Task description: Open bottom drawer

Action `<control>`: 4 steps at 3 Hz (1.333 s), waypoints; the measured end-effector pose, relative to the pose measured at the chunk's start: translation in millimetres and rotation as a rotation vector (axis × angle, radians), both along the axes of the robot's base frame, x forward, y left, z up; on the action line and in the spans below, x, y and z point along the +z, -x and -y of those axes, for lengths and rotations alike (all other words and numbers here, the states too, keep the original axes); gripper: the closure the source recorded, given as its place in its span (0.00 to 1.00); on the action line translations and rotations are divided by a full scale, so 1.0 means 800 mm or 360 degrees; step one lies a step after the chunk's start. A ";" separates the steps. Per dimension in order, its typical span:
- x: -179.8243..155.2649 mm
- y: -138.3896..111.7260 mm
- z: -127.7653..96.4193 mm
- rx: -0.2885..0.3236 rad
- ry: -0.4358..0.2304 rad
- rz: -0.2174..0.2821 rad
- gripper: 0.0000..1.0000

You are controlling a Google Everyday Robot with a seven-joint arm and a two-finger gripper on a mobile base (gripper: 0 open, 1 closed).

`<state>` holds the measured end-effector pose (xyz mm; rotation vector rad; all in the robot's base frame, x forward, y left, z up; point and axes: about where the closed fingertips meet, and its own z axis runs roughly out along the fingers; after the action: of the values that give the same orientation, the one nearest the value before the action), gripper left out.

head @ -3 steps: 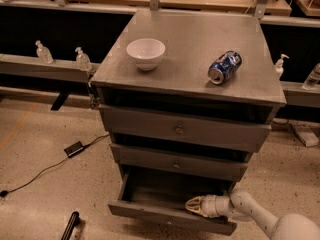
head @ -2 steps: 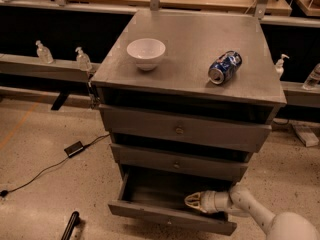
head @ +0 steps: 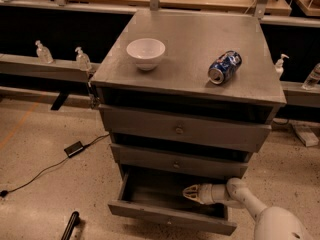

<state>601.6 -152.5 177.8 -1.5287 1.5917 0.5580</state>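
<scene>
A cream-coloured two-finger gripper point(head: 190, 193) on a pale, rounded robot arm point(head: 250, 206) is shown low and right of centre in the frame. It reaches in from the lower right corner and points left. It sits inside the hollow of the bottom drawer point(head: 165, 215), the lowest and slimmest plain grey drawer of a grey metal cabinet point(head: 190, 39). The gripper is closed, and nothing appears to be held in it.

The bottom drawer is already drawn well out towards the bottom of the frame, with its dark interior exposed. Its front panel lies just below the gripper in the frame, and its long axis runs left to right, so any further pull would be made towards the bottom edge. Above it, the middle drawer front point(head: 175, 163) and the taller top drawer front point(head: 180, 130) are seen closed.

On the cabinet top, a white ceramic bowl point(head: 145, 51) stands at the left and a blue drinks can point(head: 224, 67) lies on its side at the right.

Compared with a second ago, the drawer is about as far out. The gripper seems to have been shifted slightly up and left.
</scene>
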 end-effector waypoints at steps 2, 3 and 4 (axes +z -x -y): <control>-0.029 0.029 -0.006 0.0062 0.0048 -0.0101 1.00; -0.038 0.080 -0.002 0.0062 0.0052 -0.0189 1.00; -0.038 0.083 0.001 0.0056 0.0057 -0.0198 1.00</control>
<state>535.4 -153.2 147.4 -1.5779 1.6792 0.6586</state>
